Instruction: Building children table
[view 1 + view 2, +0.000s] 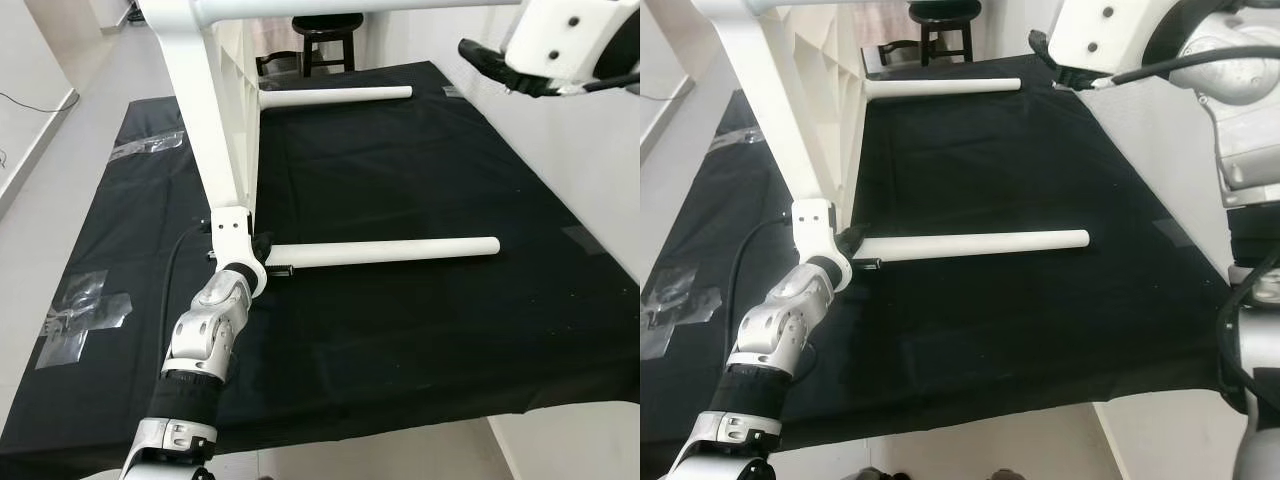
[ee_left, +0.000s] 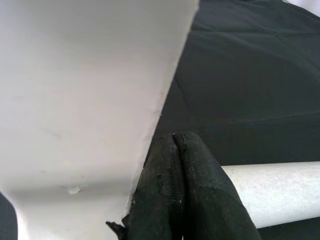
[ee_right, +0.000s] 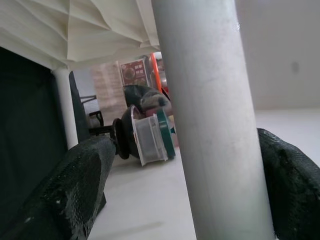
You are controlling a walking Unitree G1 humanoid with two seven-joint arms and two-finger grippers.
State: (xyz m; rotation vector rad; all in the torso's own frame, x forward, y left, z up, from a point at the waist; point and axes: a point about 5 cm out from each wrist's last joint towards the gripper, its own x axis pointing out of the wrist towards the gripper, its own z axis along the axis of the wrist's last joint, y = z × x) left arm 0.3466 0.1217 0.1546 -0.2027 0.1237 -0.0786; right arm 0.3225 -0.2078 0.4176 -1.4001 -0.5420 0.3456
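Two white legs already project from the children table (image 1: 225,120), which stands tipped on its side on the black-draped counter (image 1: 420,330). The near leg (image 1: 385,251) lies level just above the cloth, running away from the tabletop's lower corner; the far leg (image 1: 335,95) runs parallel to it, farther along the same edge, toward the dark stool (image 1: 325,40) beyond the counter.

The left pincer (image 1: 262,250) sits at the base of the near leg, beside the tabletop corner. In the left wrist view its fingers (image 2: 182,195) are pressed together with nothing between them; the leg (image 2: 272,192) passes beside them.

The right pincer (image 3: 185,185) is raised above the counter's right side. In its wrist view the fingers (image 3: 65,195) stand apart on either side of an upper leg (image 3: 210,115); we cannot tell whether they touch it.

We judge the main risks as follows. The tabletop rests on one edge, so a sideways push at the near leg could tip it. An unclamped upper leg gives no restraint. A pincer closing off-centre could twist the leg in its socket.
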